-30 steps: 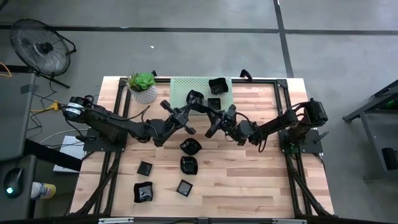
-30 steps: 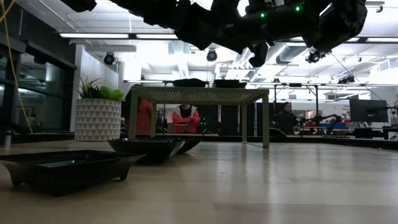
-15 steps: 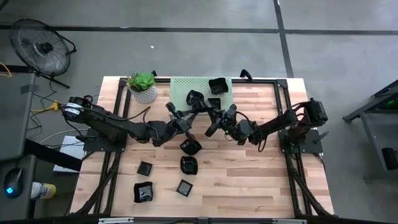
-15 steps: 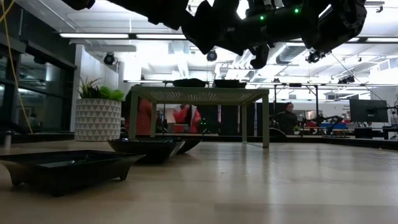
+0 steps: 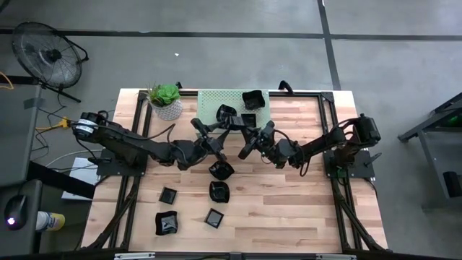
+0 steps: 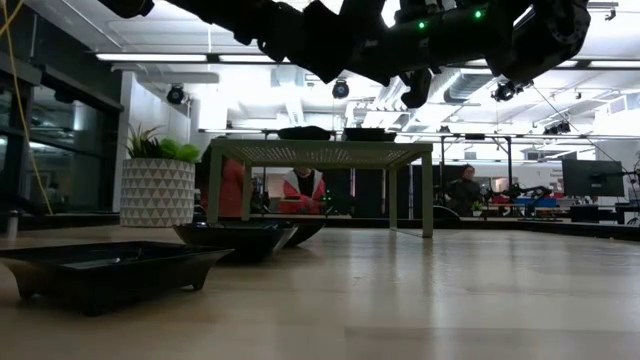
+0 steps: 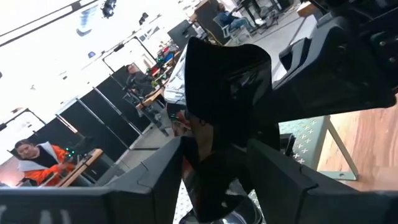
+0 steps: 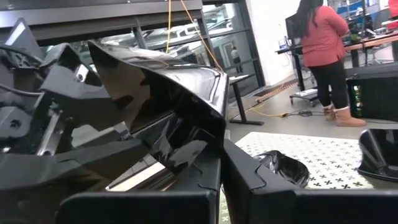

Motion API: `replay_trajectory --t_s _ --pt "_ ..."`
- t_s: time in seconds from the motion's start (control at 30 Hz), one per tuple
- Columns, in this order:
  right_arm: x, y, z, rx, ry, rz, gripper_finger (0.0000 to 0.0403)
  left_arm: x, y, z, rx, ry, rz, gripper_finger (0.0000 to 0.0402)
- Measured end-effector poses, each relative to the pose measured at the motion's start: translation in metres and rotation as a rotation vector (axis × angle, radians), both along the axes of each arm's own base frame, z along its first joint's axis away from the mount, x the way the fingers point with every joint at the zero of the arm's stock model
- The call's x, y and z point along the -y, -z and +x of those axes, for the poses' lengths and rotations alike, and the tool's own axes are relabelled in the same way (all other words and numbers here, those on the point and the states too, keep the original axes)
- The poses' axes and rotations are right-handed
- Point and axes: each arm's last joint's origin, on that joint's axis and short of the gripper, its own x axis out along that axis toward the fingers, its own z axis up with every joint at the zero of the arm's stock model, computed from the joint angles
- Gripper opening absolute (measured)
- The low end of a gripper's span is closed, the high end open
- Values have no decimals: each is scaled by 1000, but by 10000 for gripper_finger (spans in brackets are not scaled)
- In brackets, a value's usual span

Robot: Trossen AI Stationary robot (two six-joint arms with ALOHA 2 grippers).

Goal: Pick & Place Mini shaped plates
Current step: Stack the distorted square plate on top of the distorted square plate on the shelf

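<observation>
Hung in the air just in front of the pale green perforated stand (image 5: pixel 209 101), on the side nearer the open wooden table: one small glossy black dish with a raised rim (image 8: pixel 161 93), caught between both claws. Pinched at its lower rim by the right gripper (image 8: pixel 221 168), fingers pressed together on the thin edge. Flanked by the left gripper (image 7: pixel 214 168), fingers spread to either side of the same dish; whether touching it could not be told. Judged light and stiff, likely hard plastic or glazed ware, and slippery from the gloss, so best taken across the raised rim with the pads biting on the lip rather than on the smooth hollow; judged liable to chip or skid if dropped on the wood. Stood steeply tilted, nearly on edge rather than flat, one corner pointing up and away from the right fingers, the shiny hollow turned toward the right wrist camera. Looked roughly as wide as long, so showed no clear long axis. Lay farther from the stand, flat on the table: more black dishes (image 5: pixel 220 190); rested on the stand itself: others (image 5: pixel 253 99).
</observation>
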Motion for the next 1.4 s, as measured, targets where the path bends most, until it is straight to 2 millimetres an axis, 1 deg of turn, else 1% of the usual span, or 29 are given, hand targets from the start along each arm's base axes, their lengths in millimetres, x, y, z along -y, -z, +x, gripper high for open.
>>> replay_trajectory --t_s 0.23,0.5,0.67,0.9,1.13,1.3,1.4 --pt "0 -1 0 1 -11 -2 0 0 -3 0 5 -2 2 174" --pt "0 -1 0 -1 -4 2 0 11 -10 1 -21 25 49 175" --pt "0 0 0 -6 4 3 0 14 -10 0 -28 26 55 175" --pt "0 1 0 -21 14 3 0 13 -11 -1 -56 -24 79 175" --pt "1 1 0 -33 40 -6 0 18 -11 -2 -54 1 80 175" --pt "6 1 0 -34 61 -5 0 27 -11 -3 -47 34 75 175" --pt "11 0 0 -29 77 -4 0 30 -11 -5 -56 15 80 175"
